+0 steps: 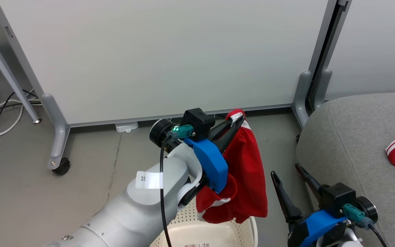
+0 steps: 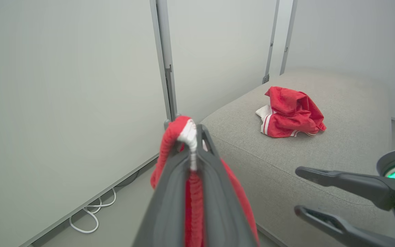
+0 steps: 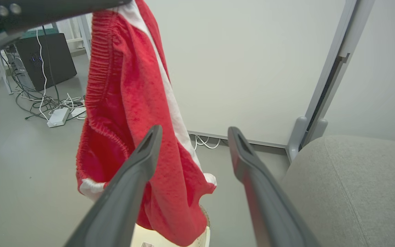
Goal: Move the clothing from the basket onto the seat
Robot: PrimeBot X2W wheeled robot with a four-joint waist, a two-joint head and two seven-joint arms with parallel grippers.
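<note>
Shows the left gripper (image 1: 237, 119) clenched on the white-trimmed band of one red garment (image 1: 249, 178), hanging above the basket (image 1: 252, 228), lower folds just over its rim. Shows the right gripper (image 1: 286, 170) released, fingers spread wide and empty, between the hanging cloth and the grey seat (image 1: 348, 144). Places the second red garment (image 2: 290, 113) crumpled on the seat cushion, well apart from both grippers, with white partition panels (image 1: 170, 58) standing on the floor behind.

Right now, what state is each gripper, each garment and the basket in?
Left gripper: shut on hanging garment.
Right gripper: open, empty.
Hanging garment: dangling above basket.
Other garment: crumpled on seat.
Basket: on floor, visible part bare.
</note>
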